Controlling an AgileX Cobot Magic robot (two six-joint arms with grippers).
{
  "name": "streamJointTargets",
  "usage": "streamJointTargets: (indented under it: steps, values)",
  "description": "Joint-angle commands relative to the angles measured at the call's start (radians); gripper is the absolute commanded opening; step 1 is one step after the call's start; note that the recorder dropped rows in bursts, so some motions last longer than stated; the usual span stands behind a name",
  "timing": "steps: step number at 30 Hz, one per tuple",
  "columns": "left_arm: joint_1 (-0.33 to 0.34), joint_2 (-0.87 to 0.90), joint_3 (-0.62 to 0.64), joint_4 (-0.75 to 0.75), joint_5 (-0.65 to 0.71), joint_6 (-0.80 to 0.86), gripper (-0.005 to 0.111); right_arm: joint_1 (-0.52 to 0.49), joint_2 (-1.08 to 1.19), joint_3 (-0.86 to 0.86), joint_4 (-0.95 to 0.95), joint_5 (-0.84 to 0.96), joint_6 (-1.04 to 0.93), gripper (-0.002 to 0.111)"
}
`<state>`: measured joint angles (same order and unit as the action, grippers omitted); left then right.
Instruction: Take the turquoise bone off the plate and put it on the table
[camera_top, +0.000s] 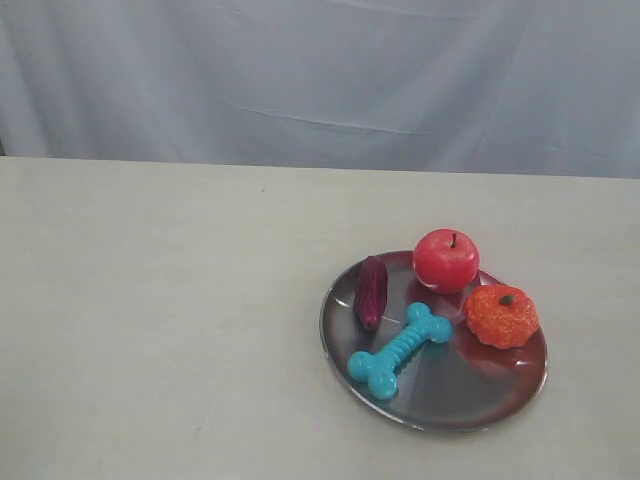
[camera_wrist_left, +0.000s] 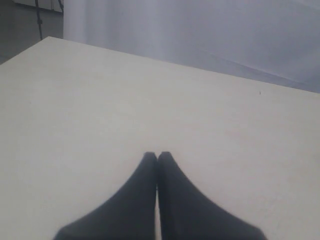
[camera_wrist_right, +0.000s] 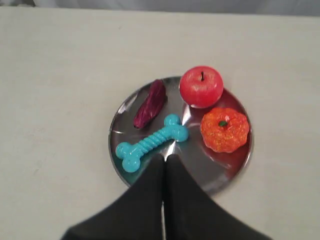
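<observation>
Turquoise bone (camera_top: 400, 350) sits untouched on the plate (camera_top: 470, 388), grab not begun yet; both jaws pinched together, empty. Right jaws gotta spread, then drop over its shaft.

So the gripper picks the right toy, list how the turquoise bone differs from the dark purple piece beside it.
The turquoise bone is bright blue-green; the purple piece is dark maroon. The bone has knobbed ends and a ribbed shaft; the purple piece is a plain oblong. The bone is longer than the purple piece. Both lie flat on the plate.
</observation>
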<state>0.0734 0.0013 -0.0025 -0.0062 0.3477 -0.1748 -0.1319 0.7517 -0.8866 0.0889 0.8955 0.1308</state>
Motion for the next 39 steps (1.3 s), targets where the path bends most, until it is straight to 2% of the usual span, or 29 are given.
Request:
streamJointTargets:
  steps: [1,8,12,19,24,39]
  values:
    - [0.004,-0.001,0.003,0.006,-0.005,-0.002,0.000,-0.006,0.234,-0.134,0.003,0.060,0.046,-0.001]
    - [0.004,-0.001,0.003,0.006,-0.005,-0.002,0.000,-0.004,0.567,-0.368,0.003,0.127,0.237,-0.001]
    - [0.004,-0.001,0.003,0.006,-0.005,-0.002,0.000,0.021,0.715,-0.438,-0.010,0.163,0.337,-0.001]
    - [0.004,-0.001,0.003,0.006,-0.005,-0.002,0.000,0.175,0.893,-0.442,-0.160,0.061,0.486,-0.001]
    - [0.004,-0.001,0.003,0.006,-0.005,-0.002,0.000,0.263,0.979,-0.431,-0.189,0.025,0.605,0.000]
    - [0.004,-0.001,0.003,0.006,-0.005,-0.002,0.000,0.276,1.056,-0.352,-0.290,0.016,0.737,0.002]
